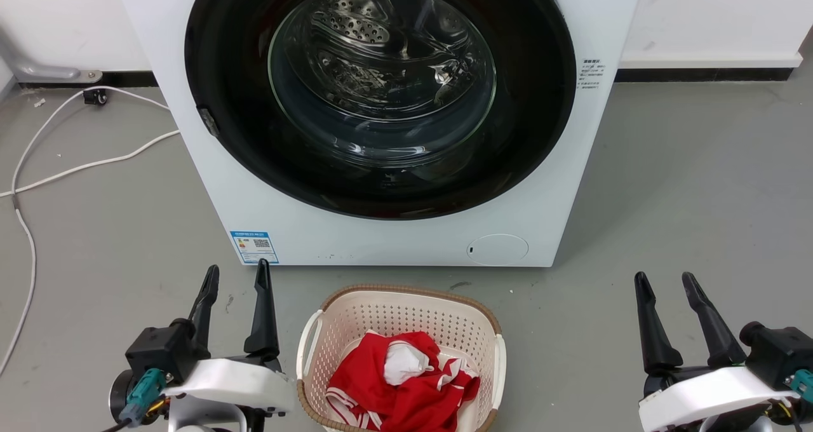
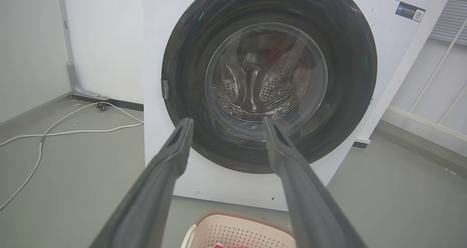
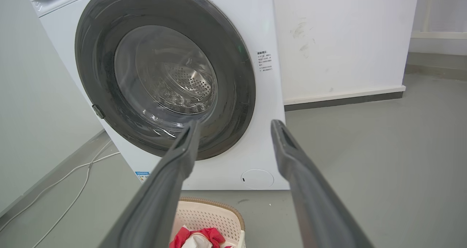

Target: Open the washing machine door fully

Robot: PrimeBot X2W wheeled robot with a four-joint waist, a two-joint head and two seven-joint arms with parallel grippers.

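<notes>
Head view: the door point(image 1: 381, 89) sits shut, flush in the front of the machine point(image 1: 381, 244), which stands on the floor. The left pincer point(image 1: 237, 268) and right pincer point(image 1: 665, 278) hover spread and empty. Glossy, rigid, probably slippery; I'd hook the grey tab point(image 1: 208, 121) at its left rim.

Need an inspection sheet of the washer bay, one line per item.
Surface: grey floor, nothing wet seen.
Job's things: washing machine door shut, flush on the washing machine.
Clutter: laundry basket holding red cloth, on the floor before the machine.
Tools: left tool and right tool open, both short of the door.
Cables: white cable trailing left of the machine.
Surroundings: white wall behind.
</notes>
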